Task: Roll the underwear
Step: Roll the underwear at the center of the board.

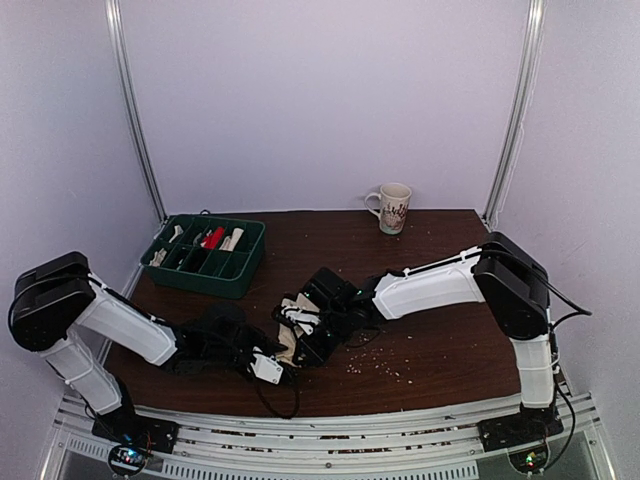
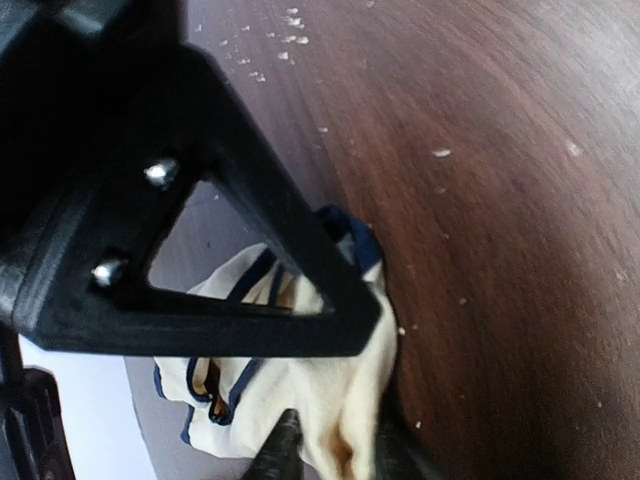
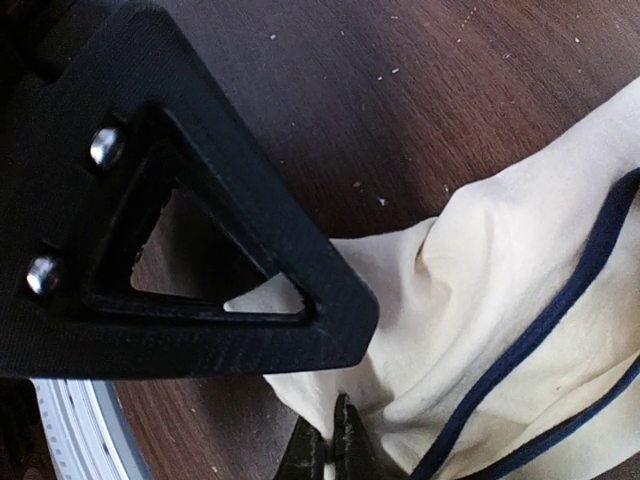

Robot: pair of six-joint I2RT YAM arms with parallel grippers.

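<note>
The underwear (image 1: 289, 338) is cream with navy trim and lies bunched on the brown table between my two grippers. My left gripper (image 1: 270, 357) reaches in from the left. In the left wrist view the left gripper (image 2: 335, 455) has a thick fold of the underwear (image 2: 335, 385) between its fingers. My right gripper (image 1: 312, 325) comes in from the right. In the right wrist view the right gripper (image 3: 330, 455) is pinched shut on an edge of the underwear (image 3: 500, 300). Most of the garment is hidden under the grippers in the top view.
A green compartment tray (image 1: 240, 268) with small items stands at the back left. A white mug (image 1: 392, 208) stands at the back centre. Pale crumbs (image 1: 375, 365) are scattered right of the underwear. The table's near edge meets a metal rail (image 1: 330, 440).
</note>
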